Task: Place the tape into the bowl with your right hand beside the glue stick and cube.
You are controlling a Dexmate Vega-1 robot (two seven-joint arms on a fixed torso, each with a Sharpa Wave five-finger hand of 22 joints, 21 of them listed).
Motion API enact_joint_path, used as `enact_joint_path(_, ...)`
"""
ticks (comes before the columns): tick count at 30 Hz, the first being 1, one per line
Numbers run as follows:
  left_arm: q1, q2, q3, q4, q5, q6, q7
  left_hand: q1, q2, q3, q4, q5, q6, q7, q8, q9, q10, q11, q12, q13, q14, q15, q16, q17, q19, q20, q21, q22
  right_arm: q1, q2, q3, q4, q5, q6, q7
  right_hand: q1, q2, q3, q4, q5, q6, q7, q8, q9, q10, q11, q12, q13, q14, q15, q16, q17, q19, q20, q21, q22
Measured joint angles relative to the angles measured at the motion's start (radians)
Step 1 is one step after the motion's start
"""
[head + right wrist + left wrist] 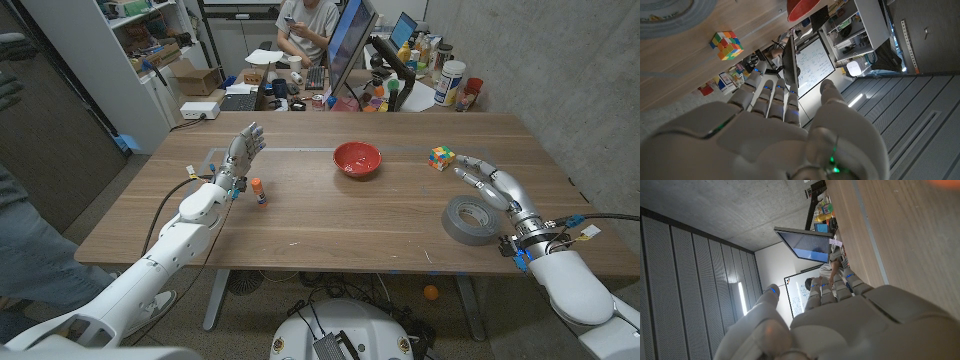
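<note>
both arms stretched forward, left hand (243,150) open with fingers up, right hand (483,180) open, fingers loosely spread, empty

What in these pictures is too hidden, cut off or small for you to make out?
- Tape: head view, its right side hidden behind the right hand; right wrist view, cut off by the edge.
- Bowl: right wrist view, only a red sliver at the edge.
- Glue stick: head view, label too small to read.
- Cube: underside unseen.

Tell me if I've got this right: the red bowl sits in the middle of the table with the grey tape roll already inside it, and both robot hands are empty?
Not quite. The head view shows the red bowl empty; the grey tape roll lies on the table beside the right hand. Both that and the left hand are indeed empty.
</note>
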State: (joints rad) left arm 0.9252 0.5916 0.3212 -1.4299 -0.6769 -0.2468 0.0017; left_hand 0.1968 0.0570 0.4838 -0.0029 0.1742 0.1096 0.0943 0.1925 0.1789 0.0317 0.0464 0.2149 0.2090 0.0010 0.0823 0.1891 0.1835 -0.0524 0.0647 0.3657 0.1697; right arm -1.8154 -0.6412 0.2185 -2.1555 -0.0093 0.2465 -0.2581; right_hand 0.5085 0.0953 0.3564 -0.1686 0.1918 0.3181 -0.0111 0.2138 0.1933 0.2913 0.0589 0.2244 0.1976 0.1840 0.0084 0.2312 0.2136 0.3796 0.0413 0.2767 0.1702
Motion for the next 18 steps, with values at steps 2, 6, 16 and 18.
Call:
enact_joint_path(2, -0.003, -0.003, 0.002, 0.000, 0.001, 0.002, 0.000, 0.000, 0.000, 0.000, 0.000, 0.000, 0.003, -0.003, 0.000, 0.000, 0.000, 0.000, 0.000, 0.000, 0.000, 0.000, 0.000, 0.000, 0.000, 0.000, 0.000, 0.000, -0.014, 0.006, 0.009, -0.010, -0.047, -0.016, 0.013, 0.003, -0.003, 0.000, 0.000, 0.000, 0.000, 0.000, 0.000, 0.000, 0.000, 0.000, 0.000, 0.000, 0.000, 0.000, 0.000, 0.000, 0.000, 0.000, 0.000, 0.000)
enact_joint_path(6, -0.009, -0.008, 0.007, 0.004, 0.002, 0.004, 0.001, 0.000, 0.000, 0.000, 0.000, 0.000, 0.003, -0.003, 0.000, 0.000, 0.000, 0.000, 0.000, -0.004, 0.000, 0.000, 0.000, 0.000, 0.004, 0.004, 0.000, 0.005, -0.038, 0.017, 0.024, -0.032, -0.109, -0.040, 0.026, 0.008, -0.008, 0.000, 0.000, 0.000, 0.005, -0.005, 0.000, 0.000, -0.006, -0.006, 0.000, 0.000, 0.000, 0.000, -0.007, -0.002, 0.000, 0.000, -0.009, 0.000)
enact_joint_path(16, -0.016, -0.015, 0.013, 0.012, 0.006, 0.005, 0.000, 0.000, 0.000, 0.004, -0.004, 0.000, 0.003, -0.003, 0.000, 0.000, 0.000, 0.000, 0.000, -0.005, 0.000, 0.000, 0.004, 0.000, 0.005, 0.013, -0.008, 0.005, -0.079, 0.027, 0.043, -0.087, -0.278, -0.129, 0.053, 0.049, -0.025, 0.012, -0.012, 0.005, 0.008, -0.013, 0.000, 0.000, -0.011, -0.011, -0.008, 0.000, -0.005, -0.005, -0.015, -0.009, -0.020, 0.020, -0.029, 0.000)
enact_joint_path(18, -0.017, -0.016, 0.013, 0.013, 0.006, 0.005, 0.000, 0.000, 0.000, 0.004, -0.004, 0.000, 0.008, -0.008, 0.000, 0.000, 0.000, 0.000, 0.000, -0.005, 0.000, 0.000, 0.004, 0.000, 0.006, 0.013, -0.008, 0.005, -0.091, 0.027, 0.047, -0.107, -0.319, -0.153, 0.059, 0.062, -0.028, 0.018, -0.018, 0.005, 0.003, -0.018, 0.000, 0.000, -0.013, -0.013, -0.014, 0.005, -0.005, -0.005, -0.015, -0.009, -0.023, 0.023, -0.033, 0.000)
